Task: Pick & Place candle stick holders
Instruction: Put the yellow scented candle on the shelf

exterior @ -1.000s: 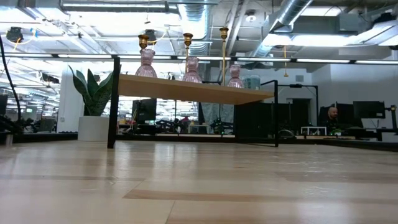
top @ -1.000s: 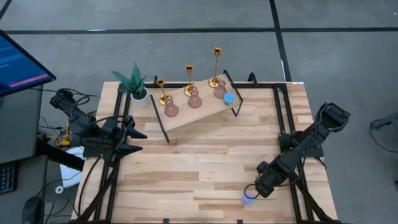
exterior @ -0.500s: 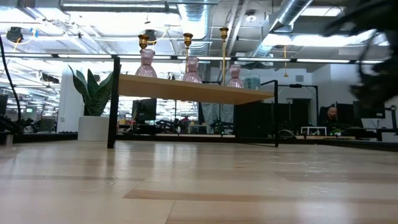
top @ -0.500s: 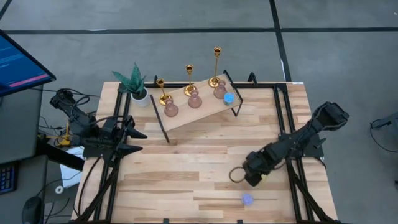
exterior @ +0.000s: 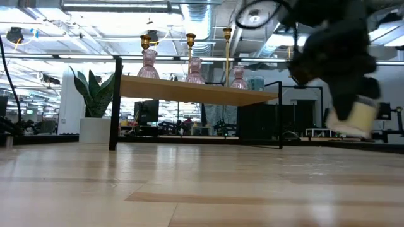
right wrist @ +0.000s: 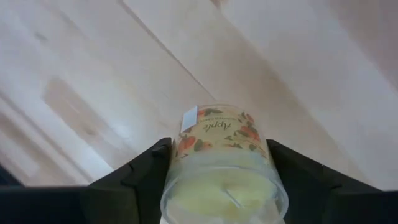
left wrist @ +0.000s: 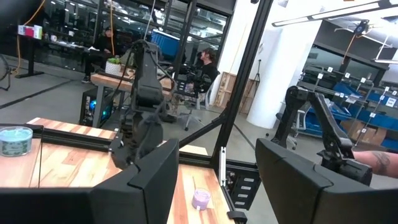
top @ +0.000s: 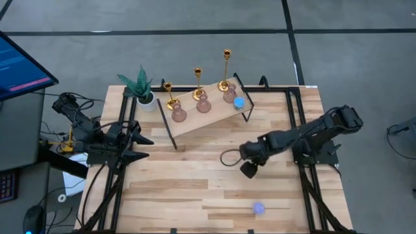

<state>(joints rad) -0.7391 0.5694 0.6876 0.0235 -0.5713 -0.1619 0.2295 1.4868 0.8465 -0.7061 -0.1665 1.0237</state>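
The candle stick holders sit on a raised wooden shelf (top: pixel 207 116) at the far side of the table (top: pixel 195 188) — three gold candlesticks along the back edge, three pink bulbous holders in front of them. Tallest gold candlestick (top: pixel 226 68) is at the right end, the middle one (top: pixel 197 83) at centre, the shortest (top: pixel 169 95) at the left. Pink holders (top: pixel 179 113), (top: pixel 203 103) and (top: pixel 229 95) each stand just beside a gold one. In the low view all six show above the shelf board, with the tall gold stem (exterior: pixel 227 53) rising highest.

A potted plant (top: pixel 141 88) stands on the table off the shelf's left end.

The right gripper (top: pixel 249 168) is out over the middle of the table, well apart from the shelf, its fingers clamped on a glass jar candle (right wrist: pixel 222 168) with a pale yellow fill and a fruit label; the jar hangs above the wood. The low view shows the same jar (exterior: pixel 355 116) held clear of the tabletop.

The left gripper (top: pixel 144 148) waits at the table's left edge, fingers parted — nothing between them.

A small blue light (top: pixel 238 102) rests at the shelf's right end. A small pale purple light (top: pixel 259 208) lies on the table near the front edge.
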